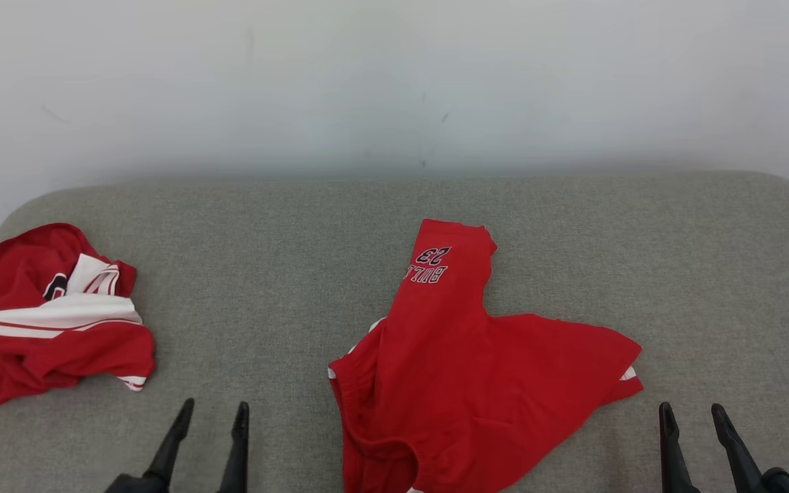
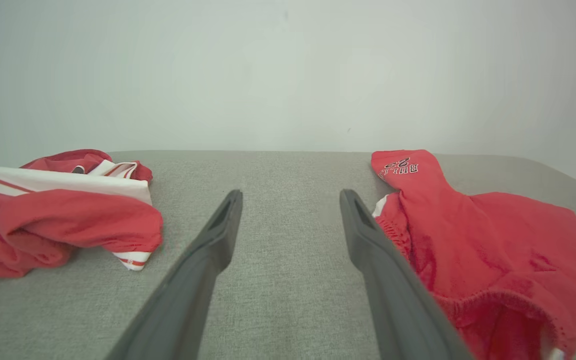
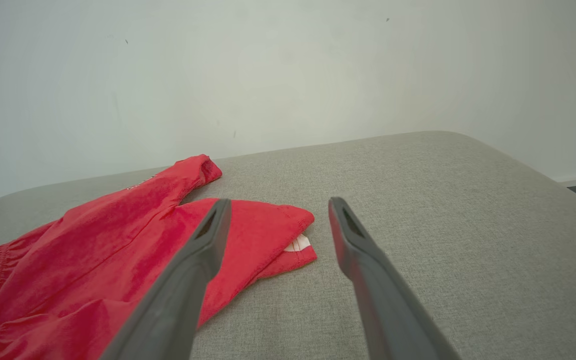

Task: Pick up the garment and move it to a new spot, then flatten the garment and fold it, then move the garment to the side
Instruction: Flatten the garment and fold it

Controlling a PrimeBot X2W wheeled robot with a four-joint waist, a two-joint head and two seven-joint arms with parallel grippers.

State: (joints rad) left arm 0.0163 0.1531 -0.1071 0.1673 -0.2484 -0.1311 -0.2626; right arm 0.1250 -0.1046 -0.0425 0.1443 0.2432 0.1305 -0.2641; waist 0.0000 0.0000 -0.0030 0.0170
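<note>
On a grey padded surface point(image 1: 285, 233) in front of a pale wall, I read the scene from left to right.

At the far left lies a crumpled red-and-white garment point(image 1: 59, 315), bunched in a heap and well apart from everything else. Just right of it, low in the head view, my left gripper point(image 1: 215, 406) hovers with its fingers spread and nothing between them.

The red shorts point(image 1: 463, 356) lie in the middle, between both grippers and partly spread. One leg points away from me and carries upside-down lettering point(image 1: 429, 263). The other leg fans out to the right. I judge these shorts to be the garment to pick up.

At the lower right, my right gripper point(image 1: 691, 409) is likewise spread wide and empty, just beside the right leg's hem point(image 1: 631, 373).

To lift it well, I would pinch the gathered waistband point(image 1: 350, 390) with the left gripper and that hem with the right. Each should take only a small bite of cloth. Both arms should rise together so the fabric hangs open, not twisted.
</note>
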